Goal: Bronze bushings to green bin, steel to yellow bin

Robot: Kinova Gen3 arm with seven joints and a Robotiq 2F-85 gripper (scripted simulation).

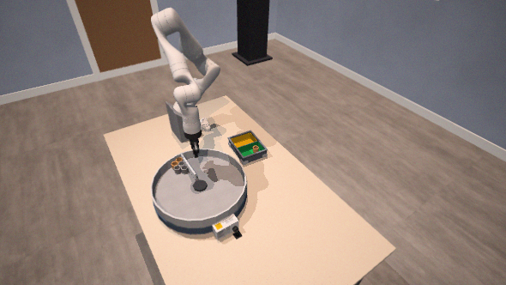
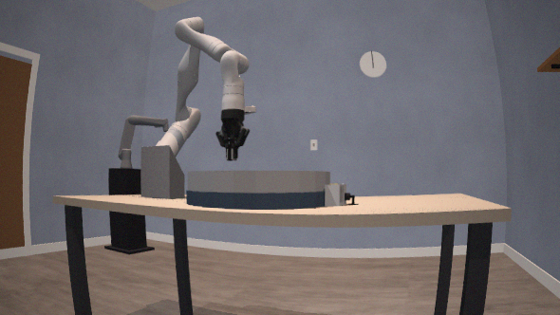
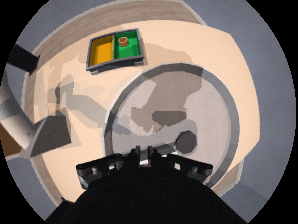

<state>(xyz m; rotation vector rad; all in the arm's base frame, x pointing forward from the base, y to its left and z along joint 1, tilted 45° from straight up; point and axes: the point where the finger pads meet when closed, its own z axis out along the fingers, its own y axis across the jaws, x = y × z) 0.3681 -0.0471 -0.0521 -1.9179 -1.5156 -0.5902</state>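
Two bronze bushings [image 1: 176, 162] and a few grey steel ones [image 1: 181, 169] stand bunched on the round grey turntable [image 1: 180, 199] [image 2: 258, 181] [image 3: 212, 110]; another bronze bushing [image 1: 256, 148] [image 3: 123, 42] sits in the green bin [image 1: 245, 150] [image 3: 131, 49], beside the yellow bin [image 1: 243, 140] [image 3: 101, 52].
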